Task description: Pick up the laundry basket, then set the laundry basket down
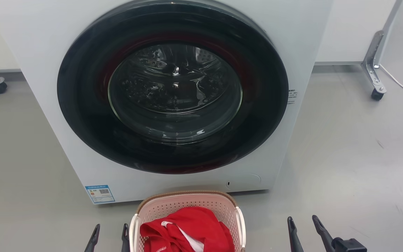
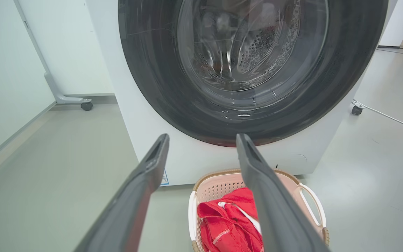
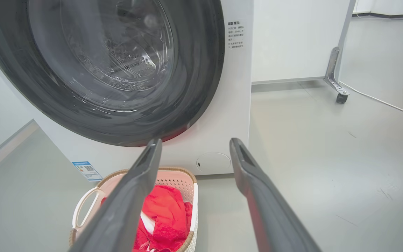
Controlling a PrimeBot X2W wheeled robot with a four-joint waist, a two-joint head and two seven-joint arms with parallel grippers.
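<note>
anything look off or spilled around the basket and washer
Nothing stands out. The small pale pink perforated plastic basket sits upright on the grey floor before the white washing machine, its round door shut. The red cloth lies inside the basket, nothing spilled. The left gripper and right gripper are open.

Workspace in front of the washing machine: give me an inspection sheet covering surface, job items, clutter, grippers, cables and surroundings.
Surface: grey floor, a few dark scuffs.
Job's things: laundry basket stands on the floor just in front of the washing machine, with a red cloth inside.
Clutter: nothing seen.
Grippers: left gripper open and empty, close beside the basket's left handle, contact unclear; right gripper open and empty, apart from the basket on its right.
Cables: white cable on the floor at far right.
Surroundings: machine door looks shut; wheeled metal foot of a white panel behind.
</note>
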